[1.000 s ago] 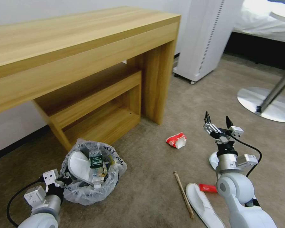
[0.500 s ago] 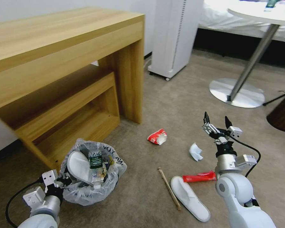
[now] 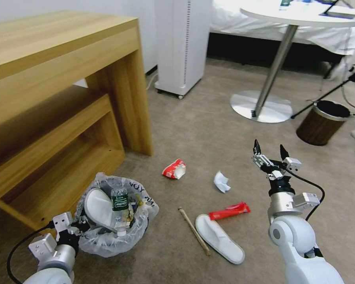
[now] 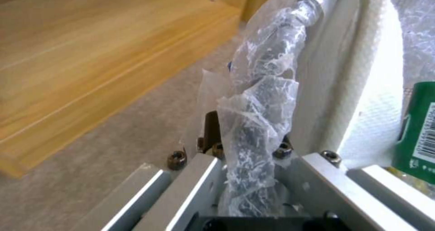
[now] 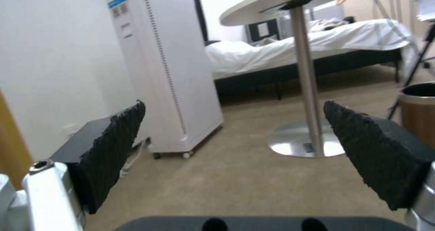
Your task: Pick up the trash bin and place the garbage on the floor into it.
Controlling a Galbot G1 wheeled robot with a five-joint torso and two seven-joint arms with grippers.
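**One bin in my left grip, five pieces of litter lying on the carpet**

I am looking down over the beige floor (image 3: 209,130), with one wooden desk (image 3: 59,67) standing at my left, one white tower unit (image 3: 181,43) behind it, and one round white table (image 3: 299,15) on a steel pedestal further back. One brown wood-grain bin (image 3: 319,126) is sitting beside that pedestal's base.

I am holding the trash bin (image 3: 114,236) low at my left side, just in front of the desk's lower shelf. My left gripper (image 4: 247,176) is pinching its rim: in the left wrist view the wrinkled clear liner and the rim are running down between the jaws, which are clamped on them. Inside the bin I am counting one white slipper (image 3: 96,207) and one clear bottle with a green label (image 3: 120,205), plus some smaller bits I cannot make out.

My right gripper (image 3: 271,152) is hanging in the air above the carpet, well apart from any litter, with its two black fingers (image 5: 113,146) spread wide and nothing between them.

On the carpet I am counting five loose pieces: one white slipper on the floor (image 3: 219,238), one wooden stick (image 3: 194,231) just beside it, one flat red wrapper (image 3: 228,211) near the slipper's far end, one crumpled red-and-white wrapper (image 3: 174,169), and one white-blue paper scrap (image 3: 221,181).
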